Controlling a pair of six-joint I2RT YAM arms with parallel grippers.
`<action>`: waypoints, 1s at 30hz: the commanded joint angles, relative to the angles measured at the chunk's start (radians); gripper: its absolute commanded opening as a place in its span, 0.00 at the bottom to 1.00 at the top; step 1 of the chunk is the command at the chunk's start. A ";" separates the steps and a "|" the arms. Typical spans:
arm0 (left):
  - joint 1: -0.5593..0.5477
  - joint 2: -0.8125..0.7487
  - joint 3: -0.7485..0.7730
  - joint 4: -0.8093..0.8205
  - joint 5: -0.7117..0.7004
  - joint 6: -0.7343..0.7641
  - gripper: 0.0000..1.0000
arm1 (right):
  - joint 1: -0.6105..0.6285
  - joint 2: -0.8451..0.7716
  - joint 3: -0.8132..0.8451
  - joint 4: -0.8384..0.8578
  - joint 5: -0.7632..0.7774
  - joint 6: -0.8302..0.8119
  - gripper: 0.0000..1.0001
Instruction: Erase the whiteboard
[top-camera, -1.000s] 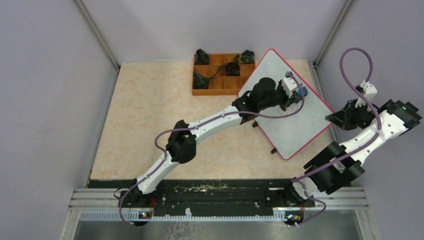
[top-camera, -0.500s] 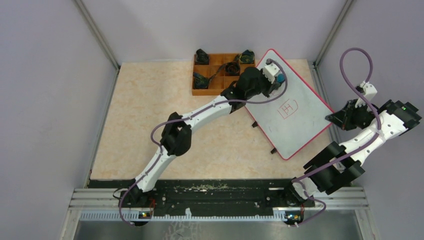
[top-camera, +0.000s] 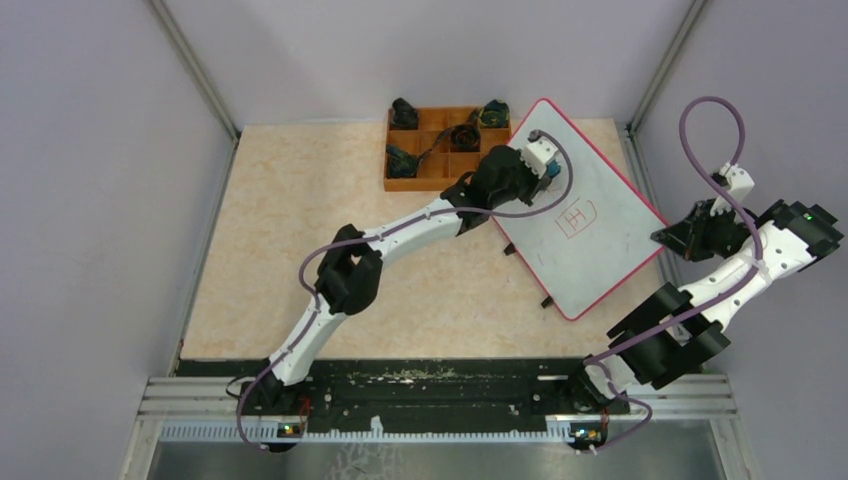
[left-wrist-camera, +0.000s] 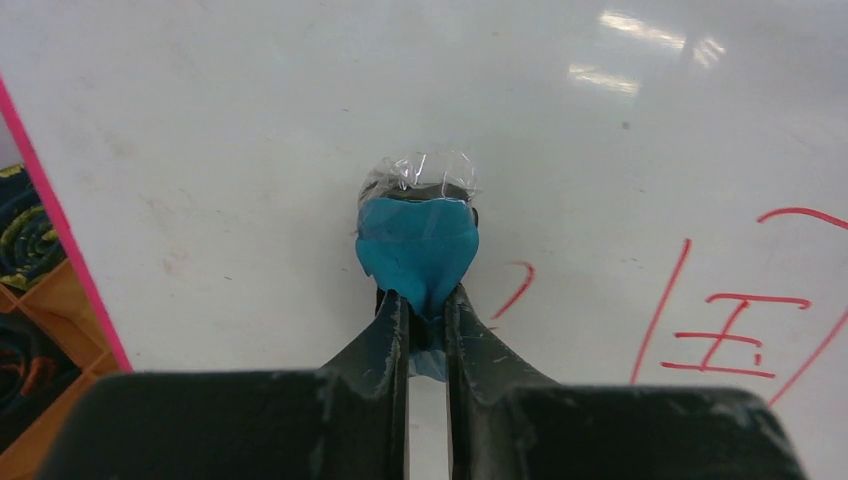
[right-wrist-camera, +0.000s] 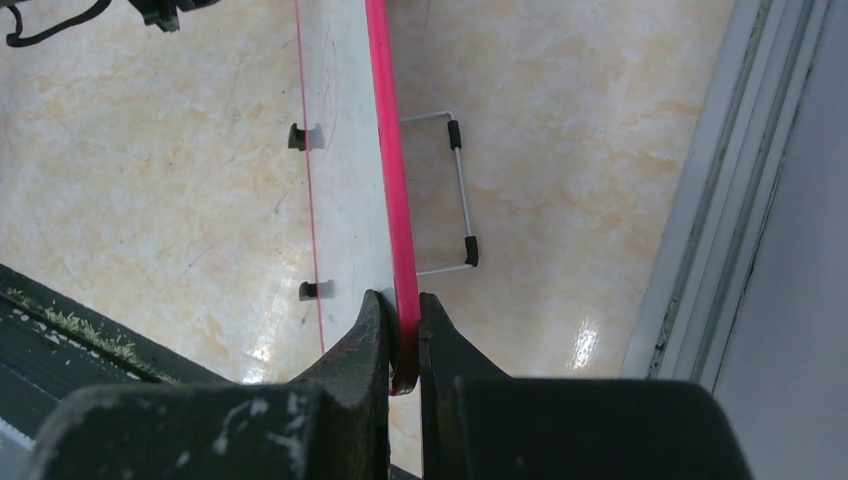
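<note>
The whiteboard (top-camera: 590, 250) lies tilted at the table's back right, white with a thin red rim. Red handwritten marks (top-camera: 578, 217) show near its middle, also in the left wrist view (left-wrist-camera: 730, 335). My left gripper (top-camera: 553, 168) is shut on a blue eraser (left-wrist-camera: 418, 243) with clear wrap, pressed on the board's upper left part (left-wrist-camera: 250, 150), left of the marks. My right gripper (top-camera: 662, 237) is shut on the board's red rim (right-wrist-camera: 385, 140) at its right corner.
An orange compartment tray (top-camera: 412, 182) with dark items stands just left of the board, also at the left edge of the left wrist view (left-wrist-camera: 35, 300). The board's wire stand (right-wrist-camera: 455, 190) and black feet (right-wrist-camera: 297, 136) show underneath. A metal corner post (top-camera: 660, 65) is close on the right.
My left gripper with the eraser has moved from the board's middle up and left toward its upper edge, uncovering the red marks. The right arm has not moved.
</note>
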 joint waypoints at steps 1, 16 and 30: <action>-0.101 -0.020 -0.063 -0.051 0.060 -0.021 0.00 | 0.035 -0.009 -0.021 0.005 0.092 -0.113 0.00; 0.012 -0.034 -0.125 -0.027 0.098 -0.128 0.00 | 0.034 -0.012 -0.026 0.005 0.093 -0.117 0.00; 0.097 0.015 -0.073 -0.073 0.106 -0.127 0.00 | 0.034 -0.005 -0.031 0.005 0.087 -0.124 0.00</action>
